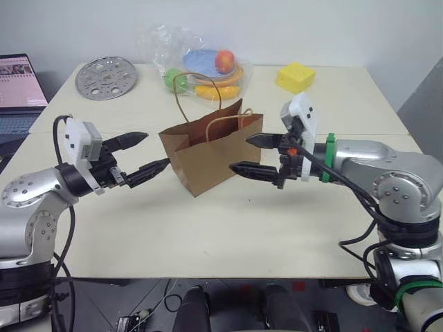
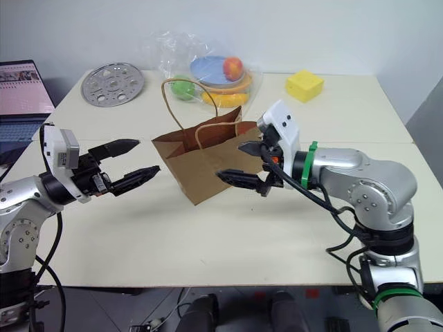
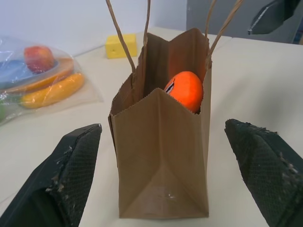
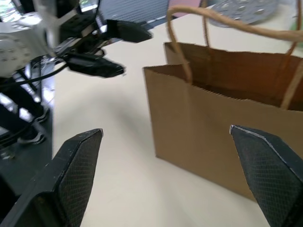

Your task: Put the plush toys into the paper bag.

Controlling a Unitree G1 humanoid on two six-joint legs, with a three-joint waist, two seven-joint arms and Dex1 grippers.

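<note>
While the brown kraft paper bag (image 1: 211,153) is seen upright mid-tabletop (image 1: 228,228) | smooth orange carrot plush (image 3: 185,90) is revealed inside by left wrist view | left claw (image 1: 142,153) spread wide, empty | right claw (image 1: 250,155) spread wide, empty

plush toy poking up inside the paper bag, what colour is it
Orange plush toy; clearest in the left wrist view.

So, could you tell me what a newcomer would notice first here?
The brown paper bag stands upright mid-table with the orange carrot plush peeking from its top. The left gripper and right gripper flank it, both open, touching nothing. Wrapped fruit lies behind.
</note>
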